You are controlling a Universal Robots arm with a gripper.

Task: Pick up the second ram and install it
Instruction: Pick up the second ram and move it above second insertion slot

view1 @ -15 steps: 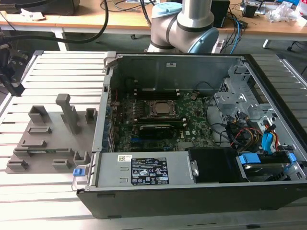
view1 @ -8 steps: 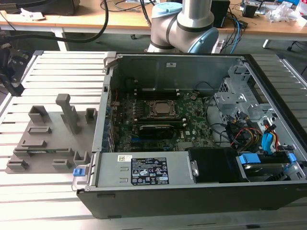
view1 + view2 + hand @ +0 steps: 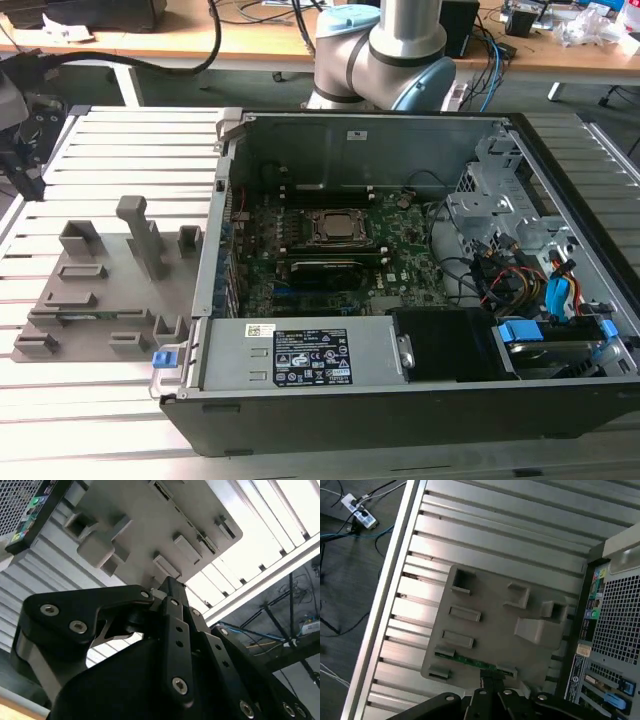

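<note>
Slotted surface (image 3: 520, 535) runs beneath the jaws, with the open computer case (image 3: 400, 400) off to their side. The grey holder tray (image 3: 490, 605) sits below them, and the second ram (image 3: 470, 661) lies in it just ahead. Jaws pinched narrow, empty. I'd say a clean pick wants them spread, squared to the stick's long edges.

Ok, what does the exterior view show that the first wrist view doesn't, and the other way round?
Exterior view: inside the open case, the motherboard, processor socket, and the arm's base. First wrist view: the green second ram lying in the grey holder tray, the claw well above it, the case's rear grille. Both: that tray and the slatted table.
</note>
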